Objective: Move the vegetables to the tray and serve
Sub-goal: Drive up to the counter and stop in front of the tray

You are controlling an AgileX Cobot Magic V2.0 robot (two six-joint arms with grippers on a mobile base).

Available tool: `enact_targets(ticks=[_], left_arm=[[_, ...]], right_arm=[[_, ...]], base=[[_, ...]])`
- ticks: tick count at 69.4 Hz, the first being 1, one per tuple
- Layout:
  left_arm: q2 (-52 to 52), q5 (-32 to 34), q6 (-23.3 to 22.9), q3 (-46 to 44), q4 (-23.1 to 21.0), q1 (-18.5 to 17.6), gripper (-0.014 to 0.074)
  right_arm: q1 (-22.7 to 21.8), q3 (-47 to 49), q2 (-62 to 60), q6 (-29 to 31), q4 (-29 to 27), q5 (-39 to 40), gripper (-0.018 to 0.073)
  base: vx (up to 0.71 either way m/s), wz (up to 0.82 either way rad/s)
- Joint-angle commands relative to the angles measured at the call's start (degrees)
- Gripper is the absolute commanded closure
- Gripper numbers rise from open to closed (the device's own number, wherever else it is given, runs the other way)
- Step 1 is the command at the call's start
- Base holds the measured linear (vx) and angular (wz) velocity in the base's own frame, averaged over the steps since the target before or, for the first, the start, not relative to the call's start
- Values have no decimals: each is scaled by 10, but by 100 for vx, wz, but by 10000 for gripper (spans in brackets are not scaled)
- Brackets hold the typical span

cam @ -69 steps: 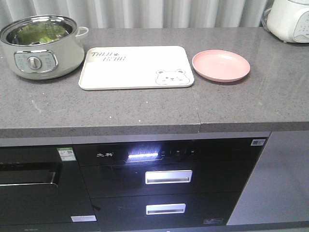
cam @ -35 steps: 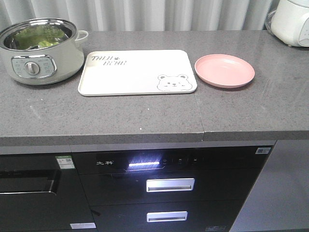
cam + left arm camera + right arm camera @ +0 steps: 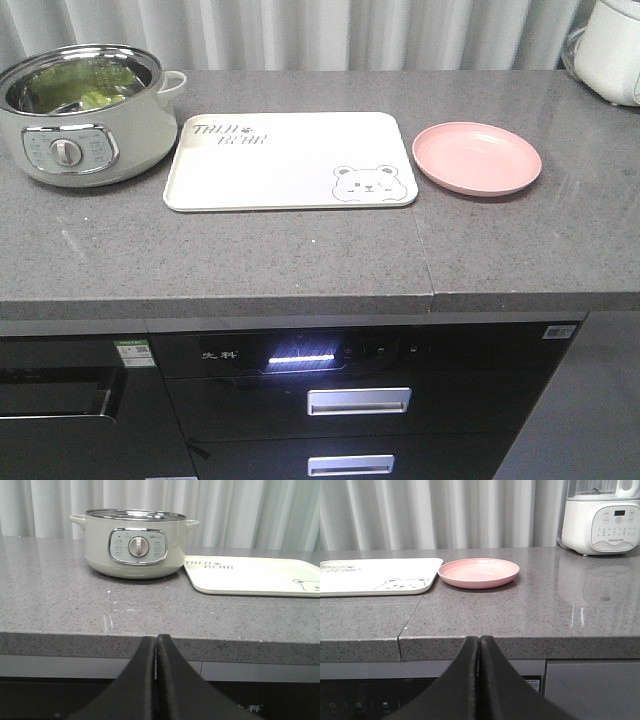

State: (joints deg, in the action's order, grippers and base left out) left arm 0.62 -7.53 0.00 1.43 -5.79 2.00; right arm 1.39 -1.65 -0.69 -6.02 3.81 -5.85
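The left gripper (image 3: 156, 640) and right gripper (image 3: 479, 640) were closed and empty, above and in front of the countertop's (image 3: 300, 250) front edge. The lettuce (image 3: 75, 95) lay inside the rear-left electric pot (image 3: 90, 150); a low approach risked striking its rim.

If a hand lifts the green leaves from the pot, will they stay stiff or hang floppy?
Probably floppy: the vegetables look thin and crinkled, so they should droop. Likely light, being leafy. Lying in the pot, they may be wet and slippery; moisture cannot be seen.

The front camera looks down on the tray (image 3: 290, 165); both wrist cameras see it low, from either side.
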Motion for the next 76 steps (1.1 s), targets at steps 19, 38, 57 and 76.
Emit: enact_targets(ticks=[19, 38, 57, 76], left_arm=[[3, 42, 0, 6, -4, 2, 603], [3, 42, 0, 6, -4, 2, 603], [3, 42, 0, 6, -4, 2, 603], [3, 42, 0, 6, -4, 2, 603]], right_arm=[[-3, -4, -1, 0, 4, 45, 564], [-3, -4, -1, 0, 4, 45, 564], [-3, -4, -1, 0, 4, 45, 564], [-3, -4, -1, 0, 4, 45, 564]], base=[[6, 2], [7, 2], [7, 2], [6, 2]])
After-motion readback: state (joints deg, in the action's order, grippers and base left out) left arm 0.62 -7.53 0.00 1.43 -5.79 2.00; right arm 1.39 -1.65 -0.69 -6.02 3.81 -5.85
